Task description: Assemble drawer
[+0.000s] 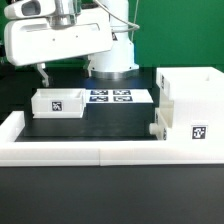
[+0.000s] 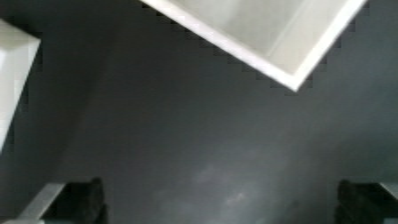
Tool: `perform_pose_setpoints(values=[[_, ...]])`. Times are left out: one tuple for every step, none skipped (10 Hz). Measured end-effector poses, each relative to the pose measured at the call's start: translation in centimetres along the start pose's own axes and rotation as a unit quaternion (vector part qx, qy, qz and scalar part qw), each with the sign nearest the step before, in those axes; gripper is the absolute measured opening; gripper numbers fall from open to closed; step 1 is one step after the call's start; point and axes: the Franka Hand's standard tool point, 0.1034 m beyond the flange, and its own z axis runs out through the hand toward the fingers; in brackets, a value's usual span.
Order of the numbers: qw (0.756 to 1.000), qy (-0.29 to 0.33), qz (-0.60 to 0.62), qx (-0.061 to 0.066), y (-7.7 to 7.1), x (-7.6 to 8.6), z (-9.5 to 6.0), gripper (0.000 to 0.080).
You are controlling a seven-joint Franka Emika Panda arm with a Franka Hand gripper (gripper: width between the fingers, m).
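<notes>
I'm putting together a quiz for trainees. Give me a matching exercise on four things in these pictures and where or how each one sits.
1 loose tray
2 casing
3 marker board
4 gripper

A standing at the exterior view's right
B lying flat between tray and casing
C in the air, open
D lying at the exterior view's left

Pairs: 1-D, 2-A, 3-B, 4-C

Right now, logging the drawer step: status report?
Tool open, empty. Loose tray ungripped, beside marker board. Casing upright, exterior view's right. Nothing blocking the tray.
</notes>
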Motion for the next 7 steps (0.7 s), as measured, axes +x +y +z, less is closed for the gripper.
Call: perform_pose_setpoints(values=[[0.999,0.009,0.051,-0.005,-0.2,-0.5,0.3,0.0649],[0.996,0.006,0.092,-0.004,-1.3,-3.0,1.5,0.0649],[0.993,-0.002,0.117,0.003,-1.7,-3.3,1.5,0.0649],[0.99,0.003,0.142,0.003,-1.5,-2.8,1.4,0.0649],[0.987,0.002,0.161,0.005,-1.7,-2.9,1.6,0.0649],[0.984,0.002,0.176,0.006,-1.7,-2.9,1.6,0.0649],[0.984,0.002,0.178,0.006,-1.8,-3.0,1.6,0.0649]])
